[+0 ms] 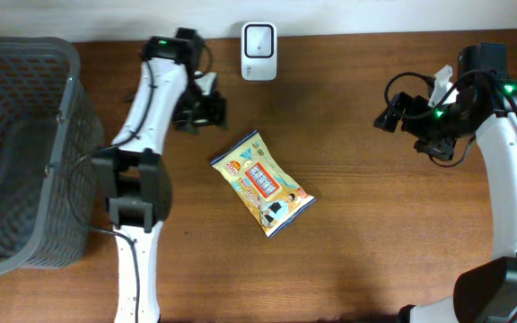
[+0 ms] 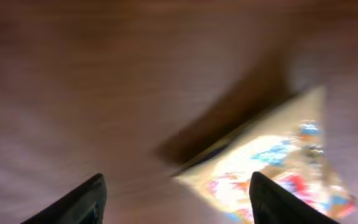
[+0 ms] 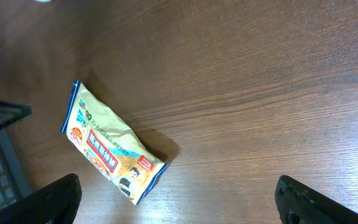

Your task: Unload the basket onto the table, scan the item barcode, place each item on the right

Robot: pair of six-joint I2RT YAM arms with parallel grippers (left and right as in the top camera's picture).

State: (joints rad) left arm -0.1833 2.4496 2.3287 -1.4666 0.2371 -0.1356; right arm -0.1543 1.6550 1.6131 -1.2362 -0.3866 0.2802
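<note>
A: Left pincer [image 2: 176, 180], status?
B: Jaws apart, nothing gripped. Wrist view blurred. Positioned just left of the white scanner [image 1: 258, 52], slightly nearer the robot.

A: Right pincer [image 3: 176, 180]?
B: Spread wide, empty. Hanging well to the right of the scanner, above bare table [image 1: 375, 242].

A: Item?
B: Snack packet [image 1: 263, 182], yellow with blue edges, printed face up. Flat on the table on the robot's side of the scanner, almost straight in front of it and apart from it, long axis skewed. Touched by neither pincer, closer to the left one. One corner seen past the left fingers [image 2: 82, 202] in the blurred wrist view. Barcode too small to make out.

A: Anything else?
B: Grey mesh basket [image 1: 16, 152], far left of the scanner, at the table edge.
</note>
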